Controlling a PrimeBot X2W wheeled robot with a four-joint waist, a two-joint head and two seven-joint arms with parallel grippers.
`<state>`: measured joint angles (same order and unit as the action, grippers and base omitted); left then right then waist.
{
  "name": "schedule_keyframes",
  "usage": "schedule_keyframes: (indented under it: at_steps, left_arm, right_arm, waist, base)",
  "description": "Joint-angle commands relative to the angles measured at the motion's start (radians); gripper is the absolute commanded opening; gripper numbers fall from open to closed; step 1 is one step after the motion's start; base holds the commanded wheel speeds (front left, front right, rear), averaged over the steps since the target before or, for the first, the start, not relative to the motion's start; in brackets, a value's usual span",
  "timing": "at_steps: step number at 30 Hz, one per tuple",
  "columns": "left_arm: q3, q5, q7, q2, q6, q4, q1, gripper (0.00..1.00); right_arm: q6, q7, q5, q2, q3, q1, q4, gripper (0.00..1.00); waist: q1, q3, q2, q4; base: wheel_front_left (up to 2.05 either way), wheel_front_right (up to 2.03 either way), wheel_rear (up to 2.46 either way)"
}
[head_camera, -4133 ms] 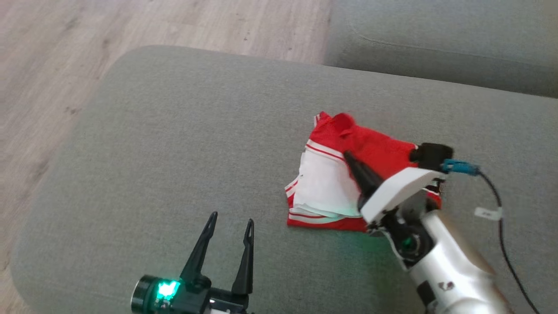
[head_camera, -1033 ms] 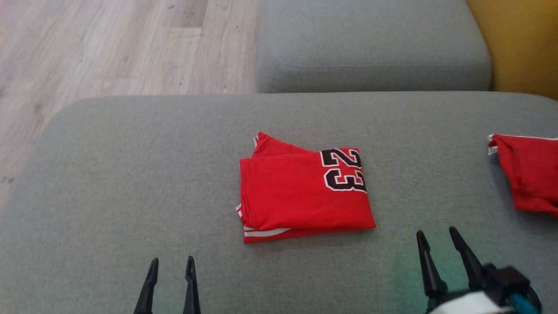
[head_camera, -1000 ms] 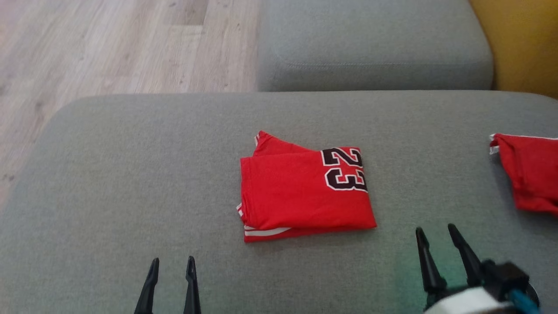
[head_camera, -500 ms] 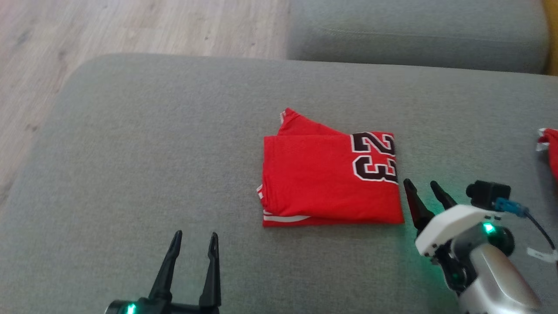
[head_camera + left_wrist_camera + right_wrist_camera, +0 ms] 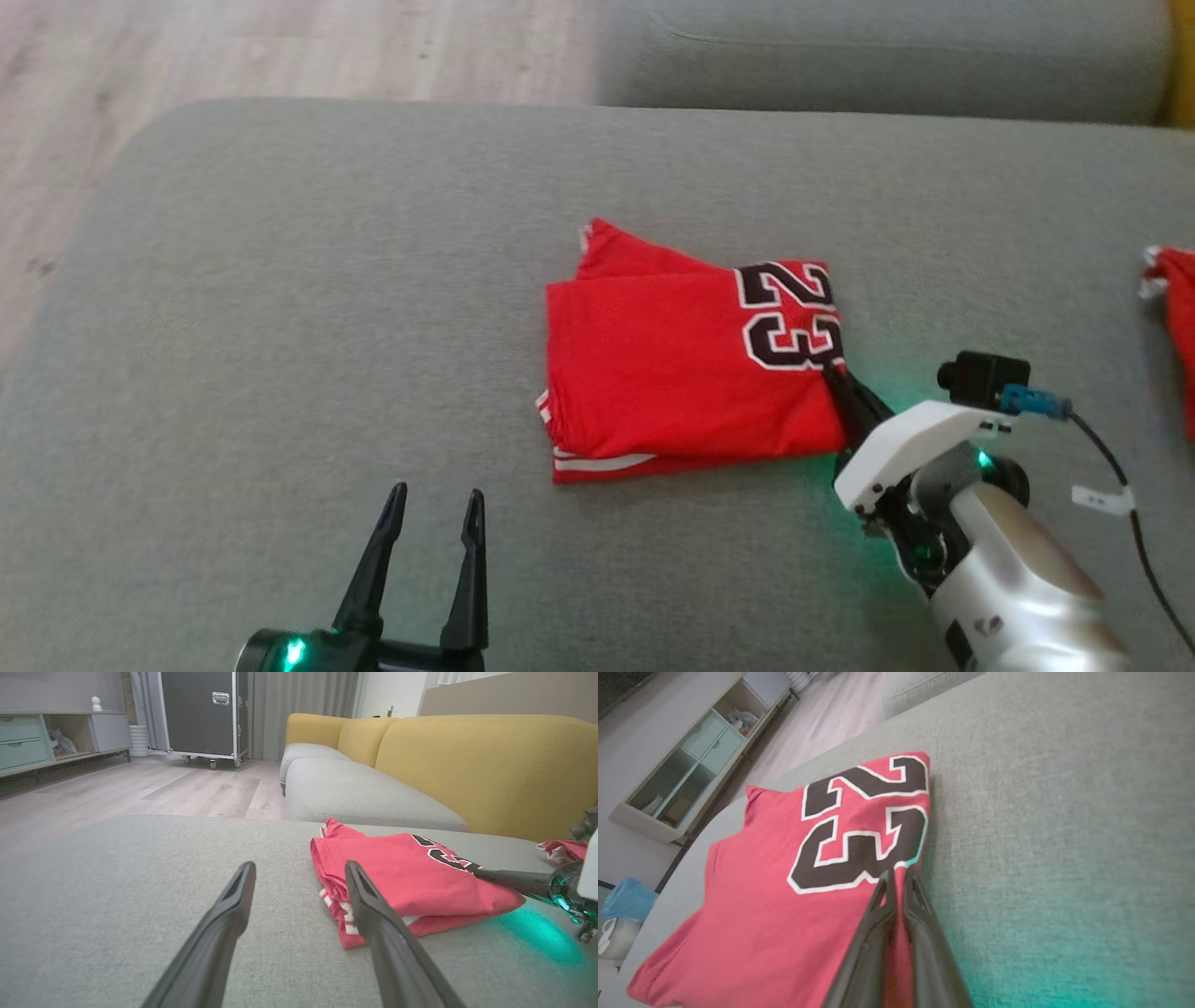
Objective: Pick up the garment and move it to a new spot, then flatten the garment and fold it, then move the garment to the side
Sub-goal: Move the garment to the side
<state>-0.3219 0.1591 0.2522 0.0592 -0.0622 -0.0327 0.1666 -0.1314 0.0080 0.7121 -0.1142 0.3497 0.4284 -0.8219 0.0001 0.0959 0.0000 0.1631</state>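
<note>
Garment [image 5: 681,369]: red; black "23" outlined white; white stripes at lower edge.
Seat cushion [image 5: 280,327]: plain grey weave.
Floor [image 5: 233,47]: pale wood planks.
Sofa back [image 5: 467,765]: mustard yellow.
Left gripper [image 5: 438,491]: black, green light at base.
Right gripper [image 5: 831,371]: black; housing white, forearm silver, connector [image 5: 1027,399] blue; green glow on cushion.
Second cloth [image 5: 1178,317]: red, white trim.
Wheeled case [image 5: 196,714]: black, metal edging.
</note>
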Motion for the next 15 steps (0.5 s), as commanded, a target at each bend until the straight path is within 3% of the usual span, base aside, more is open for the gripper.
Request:
schedule_keyframes:
  at_steps: [1, 9, 15]
  left_arm:
    - [0.027, 0.002, 0.010, -0.009, -0.006, 0.033, -0.038, 1.00]
    - [0.039, -0.003, 0.010, -0.009, 0.002, 0.048, -0.071, 1.00]
    - [0.049, -0.007, 0.010, -0.009, 0.028, 0.058, -0.116, 1.00]
  right_arm:
    - [0.001, -0.018, 0.007, -0.014, 0.023, 0.043, 0.031, 0.00]
    - [0.001, -0.055, 0.019, -0.146, 0.092, 0.102, 0.152, 0.00]
    - [0.001, -0.043, 0.002, -0.266, 0.068, 0.144, 0.284, 0.00]
  waist:
    - [-0.0001, 0.011, 0.0000, -0.032]
    - [-0.0001, 0.082, 0.0000, -0.183]
    - [-0.0001, 0.141, 0.0000, -0.284]
  base:
    - [0.00, 0.00, 0.00]
    - [0.00, 0.00, 0.00]
    - [0.00, 0.00, 0.00]
